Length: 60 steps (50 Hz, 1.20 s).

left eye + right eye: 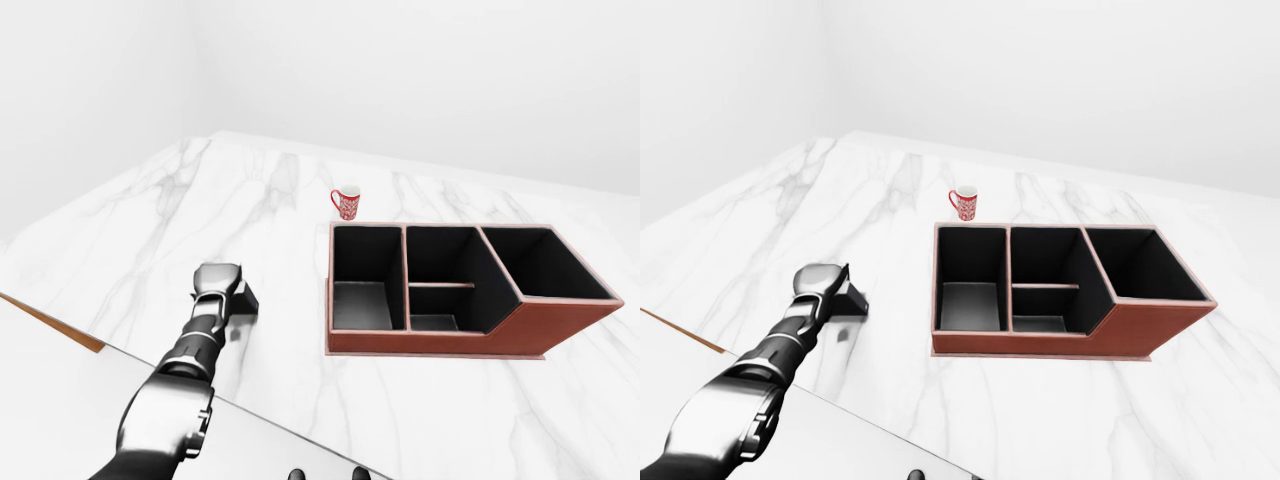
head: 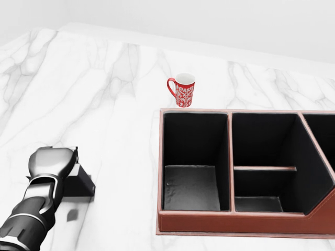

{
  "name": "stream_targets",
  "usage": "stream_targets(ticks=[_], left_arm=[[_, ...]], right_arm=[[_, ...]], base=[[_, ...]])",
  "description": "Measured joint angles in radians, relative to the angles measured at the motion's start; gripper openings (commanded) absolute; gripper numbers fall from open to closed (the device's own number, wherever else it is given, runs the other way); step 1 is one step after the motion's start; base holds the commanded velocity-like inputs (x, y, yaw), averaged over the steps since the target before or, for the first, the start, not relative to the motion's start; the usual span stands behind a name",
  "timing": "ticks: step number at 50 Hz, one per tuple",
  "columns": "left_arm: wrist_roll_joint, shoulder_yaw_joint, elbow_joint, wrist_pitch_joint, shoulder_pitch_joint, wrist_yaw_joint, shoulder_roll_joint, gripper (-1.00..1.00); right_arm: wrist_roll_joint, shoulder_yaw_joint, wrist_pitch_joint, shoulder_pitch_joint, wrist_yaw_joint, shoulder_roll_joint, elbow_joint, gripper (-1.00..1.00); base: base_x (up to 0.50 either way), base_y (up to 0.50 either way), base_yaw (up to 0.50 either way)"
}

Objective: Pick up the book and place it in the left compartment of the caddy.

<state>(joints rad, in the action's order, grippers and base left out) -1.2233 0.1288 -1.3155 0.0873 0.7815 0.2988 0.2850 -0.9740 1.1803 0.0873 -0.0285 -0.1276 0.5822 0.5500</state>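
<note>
Book [image 2: 79,184] under curled left hand [image 2: 51,162] (grip unclear) — caddy [image 2: 246,222] well apart.

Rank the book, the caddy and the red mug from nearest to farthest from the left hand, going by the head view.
1. The book: directly under the left hand, at lower left.
2. The caddy: to the right, with its left wall nearest the hand.
3. The red mug: farthest, toward the top, just above the caddy's left compartment.
</note>
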Motion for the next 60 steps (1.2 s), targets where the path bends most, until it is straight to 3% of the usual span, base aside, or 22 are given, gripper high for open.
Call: stream_targets(ticks=[11, 17, 27, 40, 60], left_arm=[[0.020, -0.026, 0.058, 0.000, -0.028, 0.115, -0.003, -1.00], [-0.026, -0.038, 0.249, 0.000, -0.091, 0.093, 0.005, -1.00], [-0.181, -0.087, 0.667, 0.000, -0.213, -0.087, -0.001, -1.00], [-0.352, -0.136, 1.092, 0.000, -0.302, -0.324, -0.047, -1.00], [-0.504, -0.124, 1.579, 0.000, -0.373, -0.583, -0.168, -1.00]], right_arm=[[-0.001, 0.001, 0.000, 0.000, 0.000, 0.001, -0.001, 1.00], [-0.003, 0.002, 0.000, 0.000, -0.001, 0.003, 0.001, 1.00], [-0.003, 0.004, 0.000, 0.001, -0.003, 0.004, 0.001, 1.00], [-0.002, 0.006, 0.000, 0.001, -0.004, 0.006, 0.000, 1.00], [0.006, 0.006, 0.000, 0.001, 0.001, 0.005, 0.001, 1.00]], base=[[0.00, 0.00, 0.00], [0.00, 0.00, 0.00], [0.00, 0.00, 0.00], [0.00, 0.00, 0.00], [0.00, 0.00, 0.00]])
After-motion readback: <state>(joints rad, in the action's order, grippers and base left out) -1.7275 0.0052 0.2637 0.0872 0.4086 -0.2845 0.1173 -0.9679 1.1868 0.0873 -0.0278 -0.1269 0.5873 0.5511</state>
